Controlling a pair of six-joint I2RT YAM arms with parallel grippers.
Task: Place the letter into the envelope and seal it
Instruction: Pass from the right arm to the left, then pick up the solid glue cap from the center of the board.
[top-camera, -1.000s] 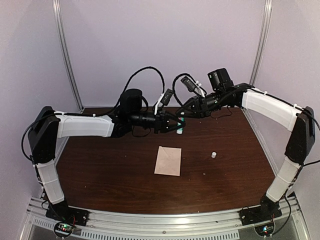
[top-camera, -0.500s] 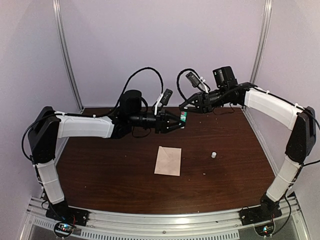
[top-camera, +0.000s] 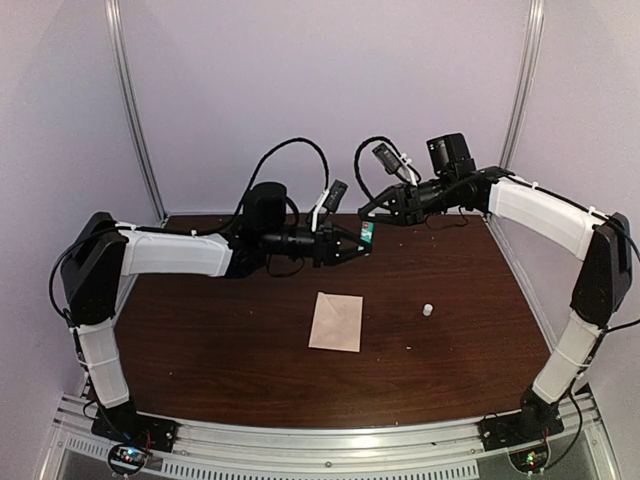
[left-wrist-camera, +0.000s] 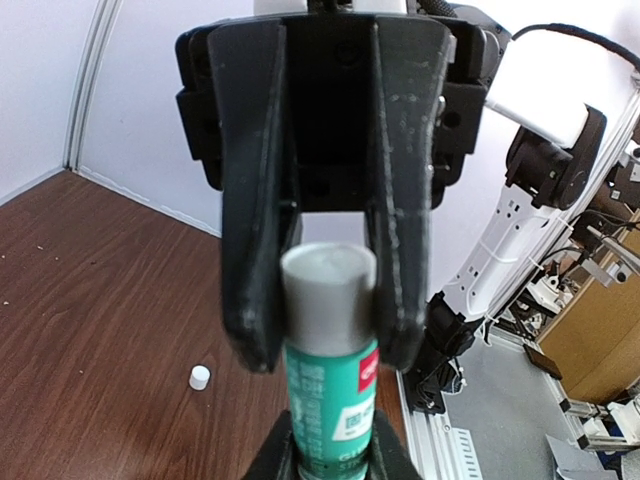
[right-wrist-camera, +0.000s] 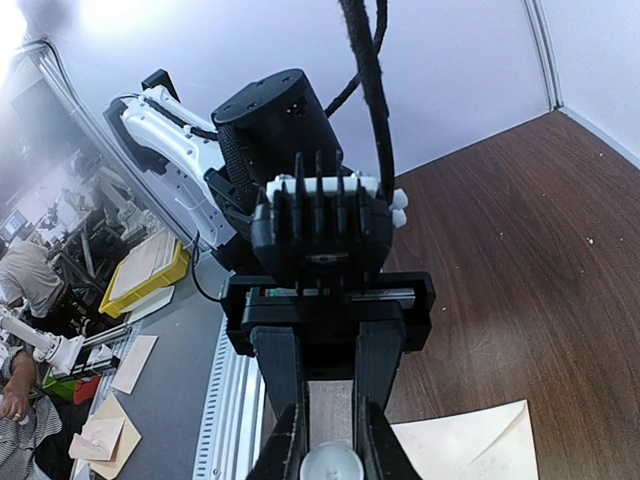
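Note:
Above the back of the table, a green glue stick with a grey end hangs between both grippers. My left gripper is shut on its green body. Facing it, my right gripper is shut on the grey end; in the right wrist view its fingers flank the stick's round end. The cream envelope lies flat mid-table, below and in front of both grippers; its corner shows in the right wrist view. The letter is not visible in any view.
A small white cap stands on the brown table to the right of the envelope, also seen as a white cap in the left wrist view. Walls enclose the back and sides.
The glue stick and both grippers have stayed well above the table. The right gripper drew slightly right. The left jaws stay on the stick.

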